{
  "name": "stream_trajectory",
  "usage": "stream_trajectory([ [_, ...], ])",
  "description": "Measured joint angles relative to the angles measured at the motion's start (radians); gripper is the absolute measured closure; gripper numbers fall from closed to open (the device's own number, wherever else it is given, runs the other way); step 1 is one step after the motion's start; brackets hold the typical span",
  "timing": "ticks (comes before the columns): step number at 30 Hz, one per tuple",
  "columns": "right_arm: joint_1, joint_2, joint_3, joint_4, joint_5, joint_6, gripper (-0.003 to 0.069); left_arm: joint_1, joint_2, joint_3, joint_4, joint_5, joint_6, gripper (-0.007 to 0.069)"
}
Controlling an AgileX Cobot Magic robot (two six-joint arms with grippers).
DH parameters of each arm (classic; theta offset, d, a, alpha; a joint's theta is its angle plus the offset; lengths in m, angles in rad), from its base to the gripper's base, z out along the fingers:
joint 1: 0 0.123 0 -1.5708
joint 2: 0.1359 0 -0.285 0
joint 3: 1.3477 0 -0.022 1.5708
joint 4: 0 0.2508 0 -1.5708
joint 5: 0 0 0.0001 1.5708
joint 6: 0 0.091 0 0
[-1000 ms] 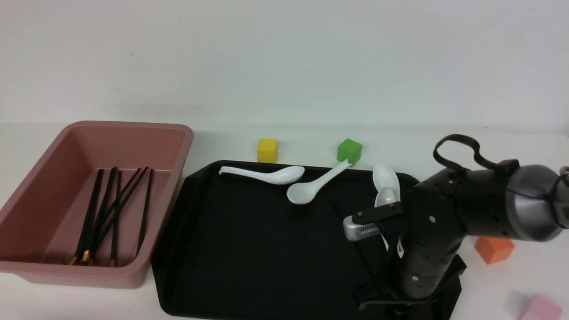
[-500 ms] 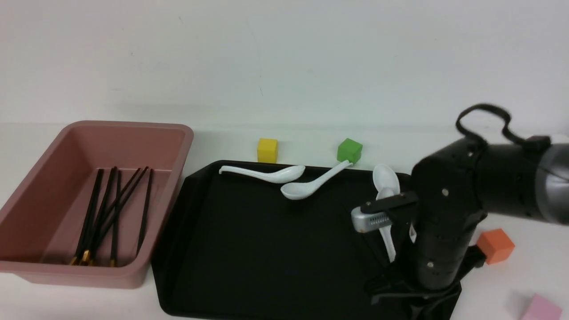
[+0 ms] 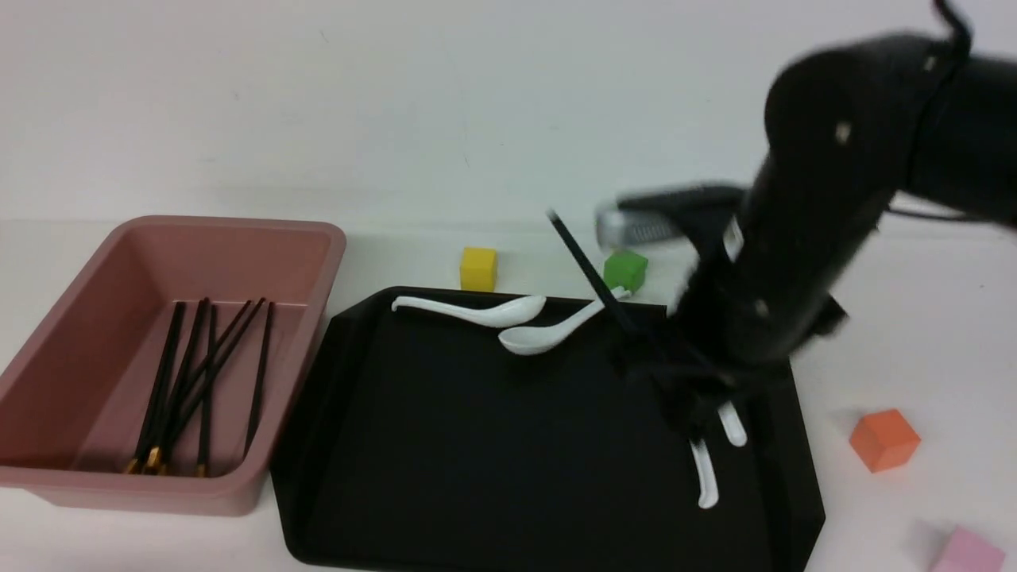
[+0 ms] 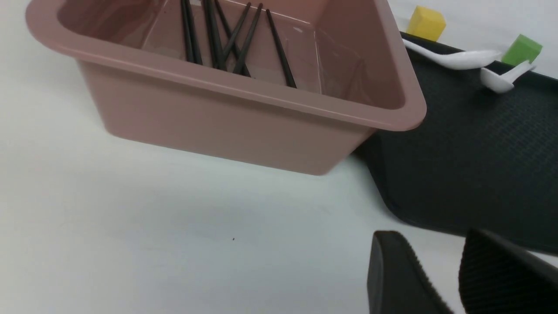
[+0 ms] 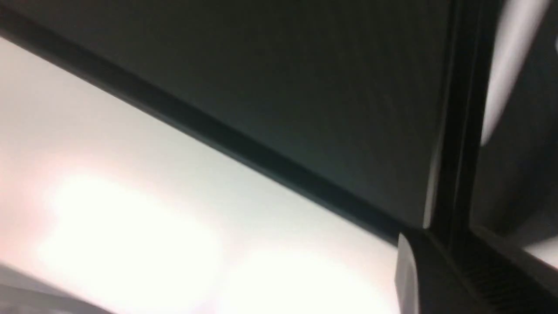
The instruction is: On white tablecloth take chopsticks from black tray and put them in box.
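Note:
My right gripper (image 3: pixel 685 391) is shut on one black chopstick (image 3: pixel 584 266) and holds it above the right part of the black tray (image 3: pixel 477 445). The stick slants up and to the left, past the tray's far edge. In the right wrist view the gripper (image 5: pixel 453 245) clamps the same chopstick (image 5: pixel 457 131) over the tray (image 5: pixel 305 87), all blurred. Several chopsticks (image 3: pixel 206 373) lie in the pink box (image 3: pixel 238 226) at the left, on the white tablecloth (image 3: pixel 914 334). My left gripper (image 4: pixel 431 239) is open and empty, low over the cloth near the box (image 4: pixel 218 122) and tray (image 4: pixel 471 165).
White spoons lie on the tray: two at the far edge (image 3: pixel 477 311) (image 3: pixel 548 334) and two below my right gripper (image 3: pixel 703 477). A yellow cube (image 3: pixel 478 268) and a green cube (image 3: pixel 625 270) stand behind the tray. An orange cube (image 3: pixel 883 439) and a pink cube (image 3: pixel 969 550) stand at the right.
My right arm has risen from the tray's near right corner, lifting a chopstick. The two spoons it covered now show. The slanted spoon at the far edge shifted slightly.

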Motion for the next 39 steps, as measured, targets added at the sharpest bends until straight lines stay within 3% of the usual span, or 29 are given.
stream_trajectory([
  [1, 0.001, 0.000, -0.005, 0.009, 0.000, -0.005, 0.0542, 0.000, 0.000, 0.000, 0.000, 0.000, 0.000, 0.0386],
  [4, 0.020, 0.030, -0.084, 0.169, -0.073, -0.114, 0.0542, 0.000, 0.000, 0.000, 0.000, 0.000, 0.000, 0.0386],
  [5, 0.042, 0.074, -0.137, 0.274, -0.110, -0.197, 0.0542, 0.000, 0.000, 0.000, 0.000, 0.000, 0.000, 0.0386],
  [9, 0.115, 0.218, -0.263, 0.444, -0.159, -0.331, 0.0542, 0.000, 0.000, 0.000, 0.000, 0.000, 0.000, 0.0386],
  [15, 0.215, 0.448, -0.460, 0.595, -0.263, -0.411, 0.0542, 0.000, 0.000, 0.000, 0.000, 0.000, 0.000, 0.0386],
  [22, 0.278, 0.616, -0.546, 0.626, -0.480, -0.420, 0.0542, 0.000, 0.000, 0.000, 0.000, 0.000, 0.000, 0.0386],
  [27, 0.288, 0.667, -0.549, 0.629, -0.589, -0.421, 0.0492, 0.000, 0.000, 0.000, 0.000, 0.000, 0.000, 0.0386],
  [34, 0.287, 0.671, -0.552, 0.630, -0.613, -0.434, 0.0372, 0.000, 0.000, 0.000, 0.000, 0.000, 0.000, 0.0386],
  [39, 0.260, 0.650, -0.553, 0.608, -0.489, -0.458, 0.0384, 0.000, 0.000, 0.000, 0.000, 0.000, 0.000, 0.0386],
])
